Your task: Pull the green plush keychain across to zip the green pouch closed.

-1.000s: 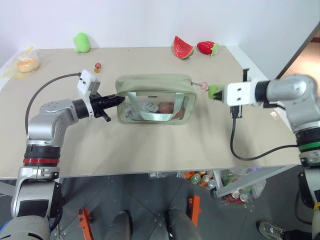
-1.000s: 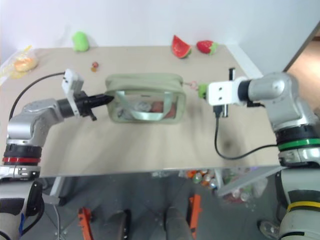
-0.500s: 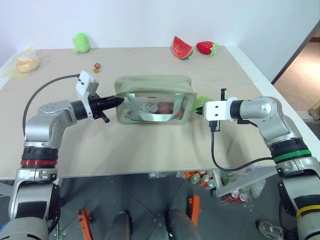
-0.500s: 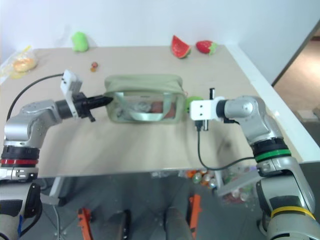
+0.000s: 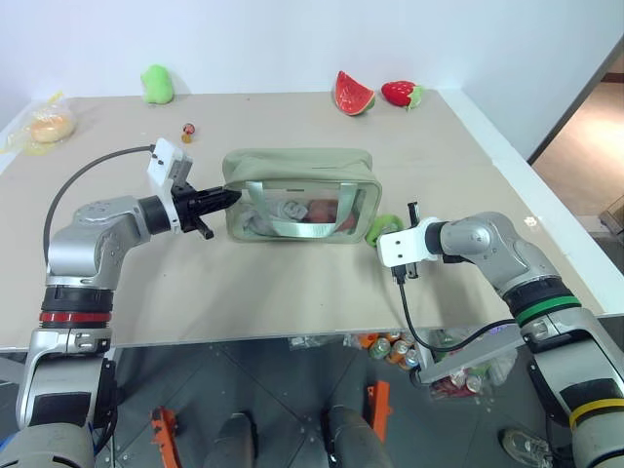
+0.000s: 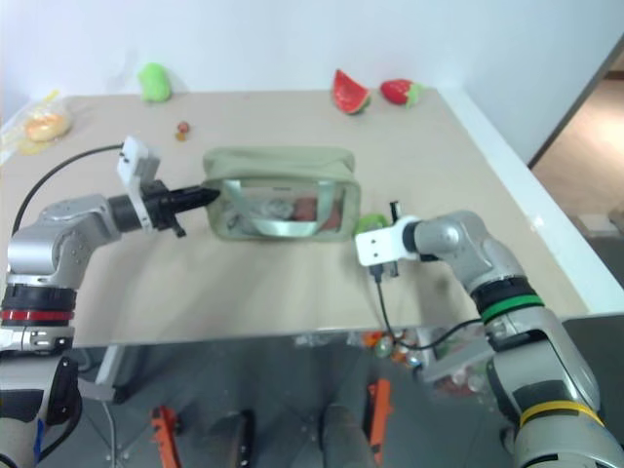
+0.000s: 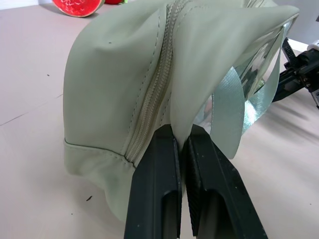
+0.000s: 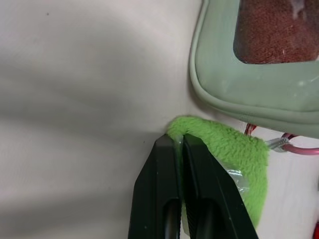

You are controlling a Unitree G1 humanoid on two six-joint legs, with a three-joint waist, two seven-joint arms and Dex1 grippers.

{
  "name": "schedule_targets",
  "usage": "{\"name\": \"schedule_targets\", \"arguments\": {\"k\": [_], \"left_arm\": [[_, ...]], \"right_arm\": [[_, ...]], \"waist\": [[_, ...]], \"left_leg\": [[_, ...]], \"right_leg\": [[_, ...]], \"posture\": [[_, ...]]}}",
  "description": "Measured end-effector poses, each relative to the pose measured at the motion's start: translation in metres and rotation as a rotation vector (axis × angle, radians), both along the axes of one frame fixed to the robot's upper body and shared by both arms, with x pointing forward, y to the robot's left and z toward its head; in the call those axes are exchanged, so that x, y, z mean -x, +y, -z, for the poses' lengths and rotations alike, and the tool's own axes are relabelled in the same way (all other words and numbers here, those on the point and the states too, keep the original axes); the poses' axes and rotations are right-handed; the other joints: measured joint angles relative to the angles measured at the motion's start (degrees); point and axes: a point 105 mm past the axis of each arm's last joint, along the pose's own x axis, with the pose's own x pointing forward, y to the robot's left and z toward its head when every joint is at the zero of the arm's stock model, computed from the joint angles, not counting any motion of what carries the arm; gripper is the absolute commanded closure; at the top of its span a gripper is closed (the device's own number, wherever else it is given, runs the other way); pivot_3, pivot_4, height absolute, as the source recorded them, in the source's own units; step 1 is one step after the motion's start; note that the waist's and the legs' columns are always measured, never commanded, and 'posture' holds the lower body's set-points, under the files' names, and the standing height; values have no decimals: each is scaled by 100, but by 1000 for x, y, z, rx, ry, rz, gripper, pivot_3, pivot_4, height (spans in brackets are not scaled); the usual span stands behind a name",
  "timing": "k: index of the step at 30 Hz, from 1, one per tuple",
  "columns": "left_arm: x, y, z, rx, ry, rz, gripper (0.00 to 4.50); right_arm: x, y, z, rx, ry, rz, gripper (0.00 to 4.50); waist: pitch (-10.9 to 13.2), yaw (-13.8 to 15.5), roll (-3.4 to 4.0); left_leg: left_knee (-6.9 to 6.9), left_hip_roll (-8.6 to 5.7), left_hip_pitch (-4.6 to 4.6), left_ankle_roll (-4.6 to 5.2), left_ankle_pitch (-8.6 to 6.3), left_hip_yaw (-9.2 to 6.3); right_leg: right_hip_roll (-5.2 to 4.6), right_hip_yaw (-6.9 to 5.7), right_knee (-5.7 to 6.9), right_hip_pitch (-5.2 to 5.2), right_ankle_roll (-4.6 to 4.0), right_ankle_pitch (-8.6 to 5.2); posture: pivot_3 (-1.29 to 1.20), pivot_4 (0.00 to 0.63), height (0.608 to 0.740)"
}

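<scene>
The green pouch (image 5: 292, 164) stands mid-table, its clear window panel facing me. My left gripper (image 5: 232, 195) is shut on the fabric of its left end (image 7: 124, 99), beside the zipper (image 7: 154, 84), whose teeth look joined there. The green plush keychain (image 5: 381, 226) lies low by the pouch's right front corner. My right gripper (image 5: 383, 236) is shut on it, the fingers (image 8: 164, 164) pinching the fuzzy edge of the keychain (image 8: 229, 154). A reddish cord (image 8: 294, 149) runs from the plush toward the pouch.
At the table's back edge lie a loose green plush blob (image 5: 157, 83), a watermelon slice (image 5: 353, 91) and a strawberry (image 5: 402, 94). A plastic bag with something orange (image 5: 47, 125) sits far left, and a small trinket (image 5: 188, 130) lies behind my left arm.
My right gripper has come down and to the left with the keychain, from out to the pouch's right to table level by its right front corner. The left gripper has kept still.
</scene>
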Motion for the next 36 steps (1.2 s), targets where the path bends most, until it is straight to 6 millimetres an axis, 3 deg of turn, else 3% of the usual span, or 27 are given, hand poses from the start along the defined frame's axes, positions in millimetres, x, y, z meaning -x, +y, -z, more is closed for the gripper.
{"name": "schedule_targets", "arguments": {"k": [7, 15, 20, 23, 27, 33, 36], "left_arm": [[-1, 1, 2, 2, 12, -12, 4500], [-2, 0, 5, 14, 20, -19, 4500], [-2, -2, 6, 21, 18, -17, 4500], [-1, -2, 5, 45, 17, -15, 3425], [0, -4, 2, 93, 27, 1, 2104], [5, -6, -5, 115, 25, 29, 33], [8, 0, -11, 87, 5, 10, 33]], "right_arm": [[2, 19, 9, -24, 26, -41, 4476], [4, 11, 7, -133, 119, 30, 4476], [6, 4, 1, -273, 229, 121, 2985], [1, -3, -10, -377, 243, 194, 1913], [0, -13, -30, -504, 263, 251, 1901], [10, -21, -75, -750, 311, 245, 1901], [23, -27, -92, -813, 339, 217, 1901]], "waist": [[-20, -20, -38], [-32, -15, -58], [-31, 1, -56], [-28, 1, -52], [-26, -1, -52], [-21, -1, -49], [-21, -1, -50]], "left_leg": [[-11, 5, 88, 0, -2, 0], [-18, 6, 84, 2, -5, 0], [-19, 4, 80, 3, -6, -1], [-16, 2, 75, 3, -6, -1], [-16, 2, 73, 3, -6, -1], [-20, 3, 63, 2, -7, -1], [-21, 4, 63, 4, -10, -1]], "right_leg": [[3, 0, -2, 75, -33, -23], [3, -1, -2, 74, -26, -25], [1, -1, -3, 73, -14, -21], [-1, -1, -3, 69, -24, -26], [0, -1, -3, 66, -26, -27], [1, -1, -3, 55, -10, -20], [2, -2, -5, 55, -10, -23]], "posture": [[0, 150, 740], [0, 150, 740], [0, 150, 740], [0, 150, 740], [0, 150, 740], [0, 150, 740], [0, 150, 740]]}}
